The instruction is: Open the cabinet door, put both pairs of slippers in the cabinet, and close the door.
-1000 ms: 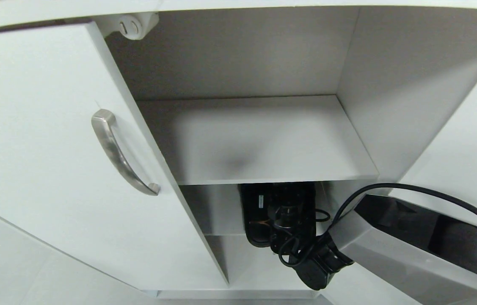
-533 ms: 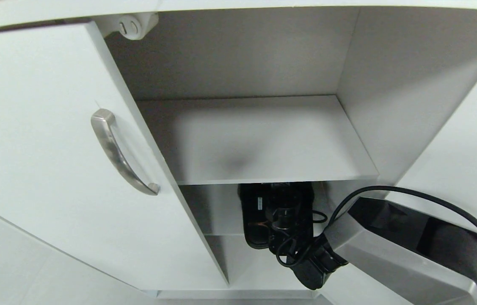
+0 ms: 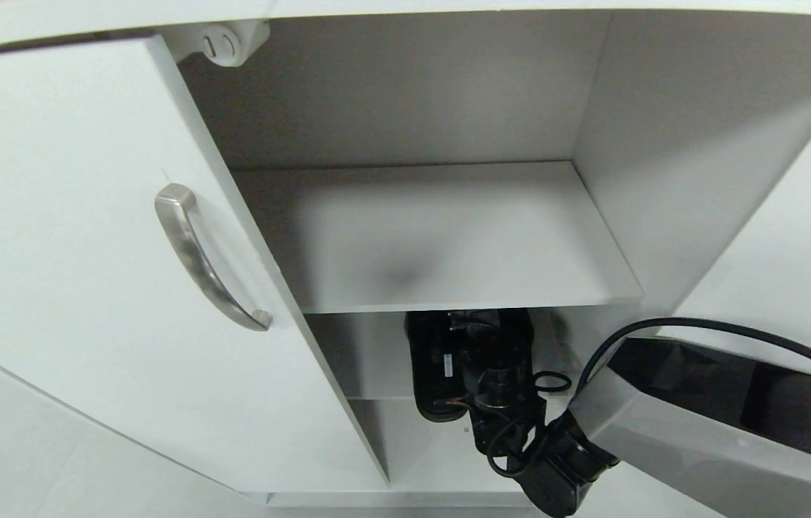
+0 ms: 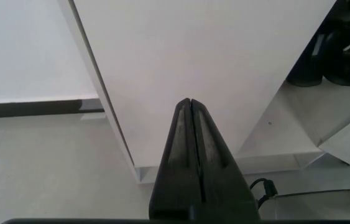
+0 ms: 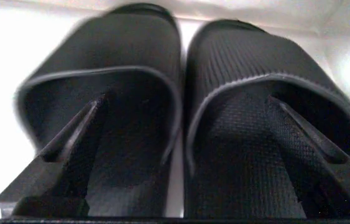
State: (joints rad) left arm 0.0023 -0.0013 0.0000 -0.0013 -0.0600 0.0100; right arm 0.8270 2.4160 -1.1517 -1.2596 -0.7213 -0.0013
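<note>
The white cabinet door (image 3: 52, 216) with its metal handle (image 3: 204, 266) stands open to the left. A pair of black slippers (image 3: 434, 374) sits side by side in the lower compartment under the shelf (image 3: 448, 237). My right gripper (image 5: 187, 102) is open just in front of them, one finger reaching into the left slipper (image 5: 100, 74) and the other into the right slipper (image 5: 268, 81). In the head view its black wrist covers part of the pair. My left gripper (image 4: 190, 104) is shut on nothing, low down outside the door (image 4: 193, 50).
The upper shelf is bare, and a white side wall (image 3: 664, 144) closes the cabinet on the right. Pale floor (image 4: 38, 168) lies below the door's outer side. The right arm's cable (image 3: 700, 327) loops near the cabinet's lower right corner.
My right arm has drawn back a little out of the lower compartment while the slippers stay in place. The left gripper and the door look unchanged.
</note>
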